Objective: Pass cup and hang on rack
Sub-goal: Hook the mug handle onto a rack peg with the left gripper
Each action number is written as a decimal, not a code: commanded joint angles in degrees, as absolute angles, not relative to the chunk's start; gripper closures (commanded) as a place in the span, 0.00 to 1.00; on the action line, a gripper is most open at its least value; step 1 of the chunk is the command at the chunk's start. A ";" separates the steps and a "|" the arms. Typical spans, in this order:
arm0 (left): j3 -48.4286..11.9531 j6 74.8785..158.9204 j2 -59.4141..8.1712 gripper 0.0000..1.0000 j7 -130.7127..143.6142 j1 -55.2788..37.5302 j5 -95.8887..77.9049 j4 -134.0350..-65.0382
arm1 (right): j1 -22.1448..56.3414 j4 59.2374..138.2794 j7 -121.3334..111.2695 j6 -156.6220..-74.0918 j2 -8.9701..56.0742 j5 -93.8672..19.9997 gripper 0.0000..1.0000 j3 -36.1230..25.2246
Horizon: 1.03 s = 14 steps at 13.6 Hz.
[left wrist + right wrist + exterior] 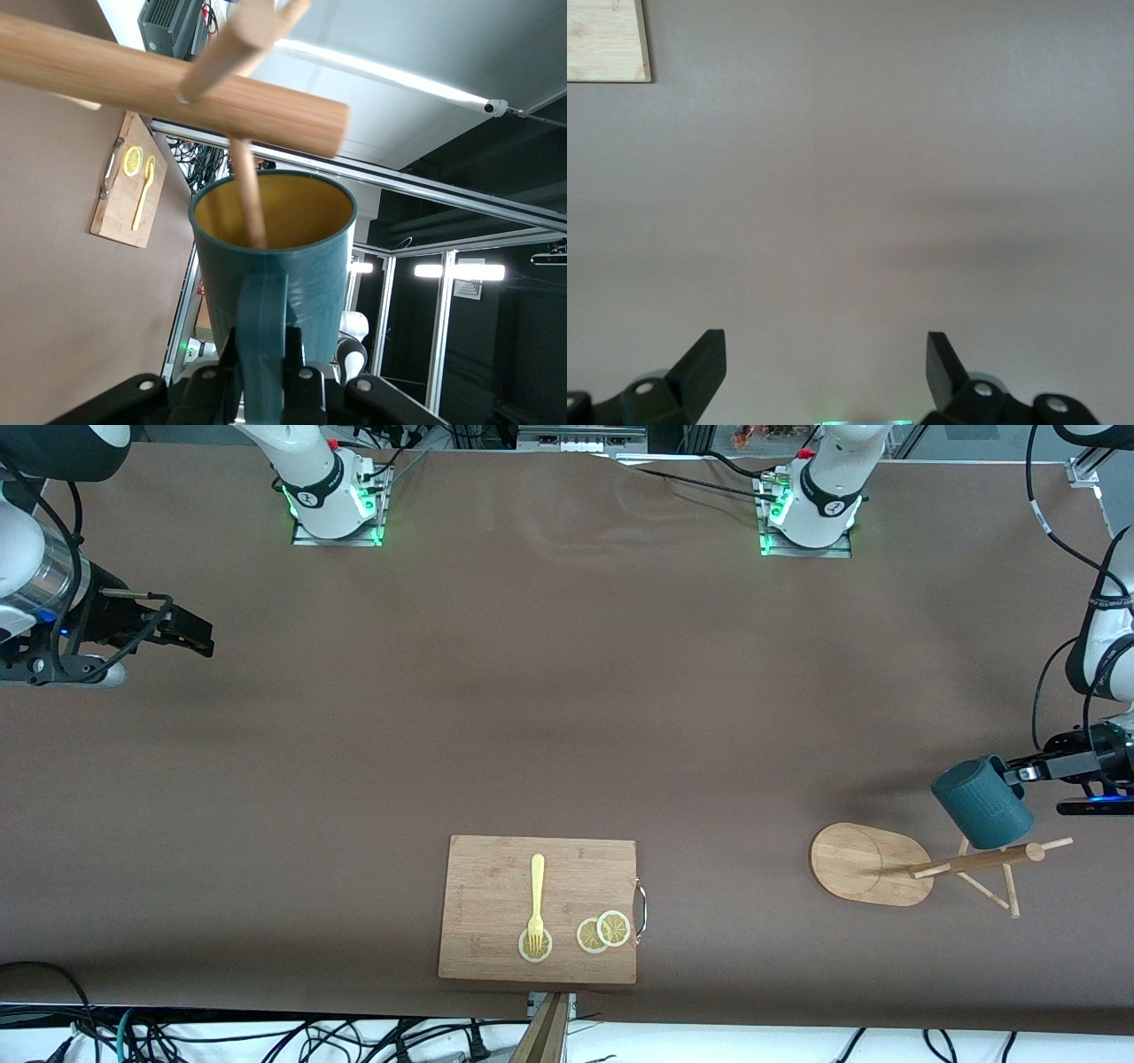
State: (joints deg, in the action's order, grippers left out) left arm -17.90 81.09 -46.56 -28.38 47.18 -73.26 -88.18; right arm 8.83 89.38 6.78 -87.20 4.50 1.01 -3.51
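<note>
The dark teal ribbed cup (982, 802) hangs in the air beside the top of the light wooden rack (873, 864), which stands at the left arm's end of the table. My left gripper (1019, 772) is shut on the cup's handle (263, 345). In the left wrist view the cup (292, 266) shows its yellow-ochre inside, the rack's post (168, 84) crosses just above it, and a thin peg (248, 190) reaches into its mouth. My right gripper (190, 633) waits open and holding nothing over bare table at the right arm's end, its fingers (704, 359) wide apart.
A rectangular bamboo cutting board (496, 886) lies near the table's front edge, carrying a yellow fork (536, 899) and lemon slices (602, 932). A metal handle (641, 908) sticks out of its side toward the rack. One board corner (607, 40) shows in the right wrist view.
</note>
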 commanded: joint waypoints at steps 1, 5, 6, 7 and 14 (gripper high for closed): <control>-18.11 79.02 -48.87 1.00 -26.29 47.46 -76.36 -86.04 | 7.82 91.23 6.06 -87.80 2.55 0.26 0.00 -2.72; -18.02 78.22 -51.50 1.00 -25.31 47.72 -77.08 -85.87 | 7.82 91.23 6.06 -87.80 2.46 0.26 0.00 -2.72; -18.02 78.22 -52.29 1.00 -25.31 47.81 -77.34 -85.87 | 7.82 91.23 6.06 -87.72 2.55 0.26 0.00 -2.72; -17.93 78.05 -52.29 1.00 -25.23 47.81 -77.43 -85.87 | 7.82 91.23 6.06 -87.71 2.46 0.26 0.00 -2.72; -17.75 76.73 -54.93 1.00 -24.96 47.99 -77.26 -82.27 | 7.82 91.14 6.06 -87.63 2.46 0.26 0.00 -2.72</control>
